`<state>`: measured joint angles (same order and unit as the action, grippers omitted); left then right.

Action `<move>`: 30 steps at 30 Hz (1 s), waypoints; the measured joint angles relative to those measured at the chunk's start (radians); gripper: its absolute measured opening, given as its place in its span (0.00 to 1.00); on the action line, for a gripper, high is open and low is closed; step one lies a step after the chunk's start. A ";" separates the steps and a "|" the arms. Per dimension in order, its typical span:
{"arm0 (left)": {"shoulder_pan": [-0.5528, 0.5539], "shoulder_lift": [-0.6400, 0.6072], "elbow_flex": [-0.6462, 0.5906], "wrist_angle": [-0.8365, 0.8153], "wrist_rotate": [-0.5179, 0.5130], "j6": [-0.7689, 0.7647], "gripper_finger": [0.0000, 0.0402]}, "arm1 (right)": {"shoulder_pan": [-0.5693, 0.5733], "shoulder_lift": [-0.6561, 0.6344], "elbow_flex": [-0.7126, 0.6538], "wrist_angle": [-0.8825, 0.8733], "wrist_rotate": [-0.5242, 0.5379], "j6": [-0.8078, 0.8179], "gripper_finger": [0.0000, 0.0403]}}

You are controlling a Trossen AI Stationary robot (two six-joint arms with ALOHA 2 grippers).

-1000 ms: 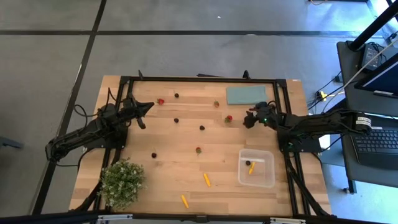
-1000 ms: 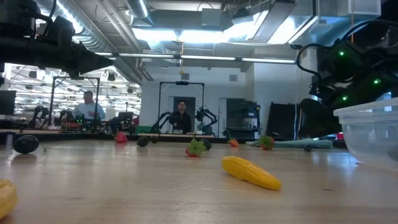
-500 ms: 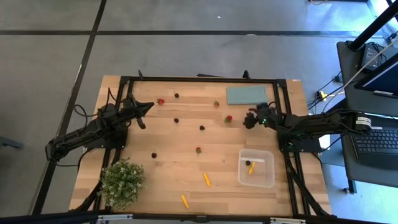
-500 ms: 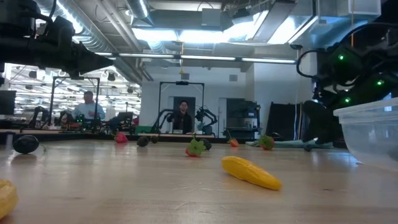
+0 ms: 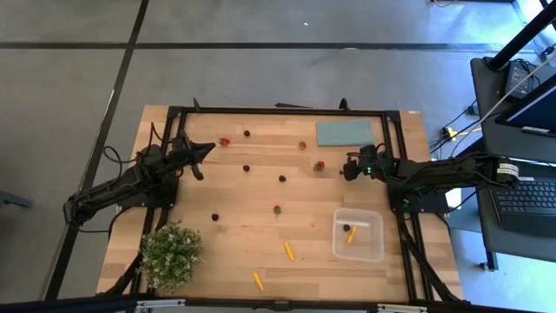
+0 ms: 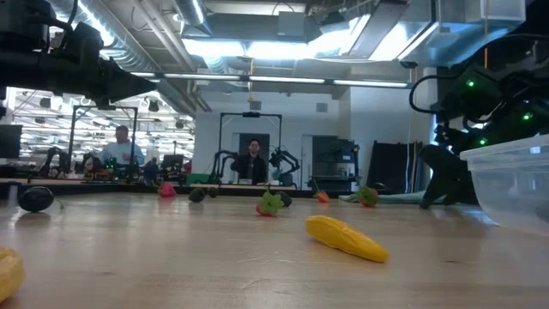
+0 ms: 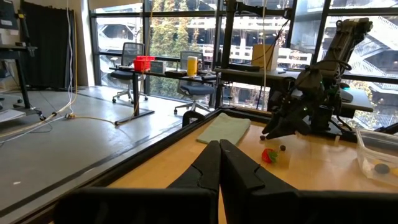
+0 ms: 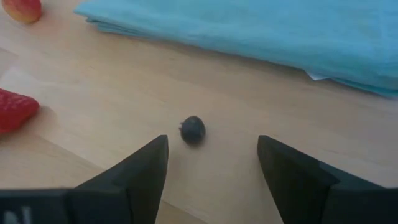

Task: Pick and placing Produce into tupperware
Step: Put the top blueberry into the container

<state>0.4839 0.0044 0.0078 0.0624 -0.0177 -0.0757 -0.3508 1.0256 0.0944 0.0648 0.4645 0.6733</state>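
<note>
The clear tupperware (image 5: 358, 235) sits near the table's right near corner and holds an orange stick (image 5: 351, 233) and a dark piece (image 5: 346, 229). Red, dark and orange produce lies scattered over the table, such as a red berry (image 5: 320, 164) and a dark one (image 5: 282, 178). My right gripper (image 8: 211, 146) is open and low over the table, right of that red berry (image 8: 12, 111). A small dark berry (image 8: 193, 129) lies on the wood just ahead of its fingertips, untouched. My left gripper (image 7: 219, 158) is shut and held above the table's far left part (image 5: 201, 149).
A flat teal slab (image 5: 343, 132) lies by the far edge, just beyond my right gripper. A bushy green plant (image 5: 169, 255) stands at the near left corner. Two orange sticks (image 5: 288, 251) (image 5: 257, 281) lie near the front edge. People sit in the room behind.
My right gripper has come down toward the table beside the red berry; in the low view its fingers now reach close to the wood. Nothing else has moved.
</note>
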 joint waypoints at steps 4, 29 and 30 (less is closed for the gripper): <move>0.000 0.000 0.000 0.000 -0.004 0.003 0.00 | 0.000 0.000 0.000 0.008 0.002 0.000 0.62; 0.000 0.000 0.000 0.000 -0.051 0.027 0.00 | 0.001 0.207 0.005 0.181 0.066 0.029 0.57; 0.000 0.000 0.000 0.000 -0.051 0.027 0.00 | 0.000 0.207 0.004 0.179 0.067 0.030 0.55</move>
<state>0.4839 0.0044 0.0081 0.0624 -0.0686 -0.0490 -0.3506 1.2324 0.0986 0.2440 0.5311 0.7029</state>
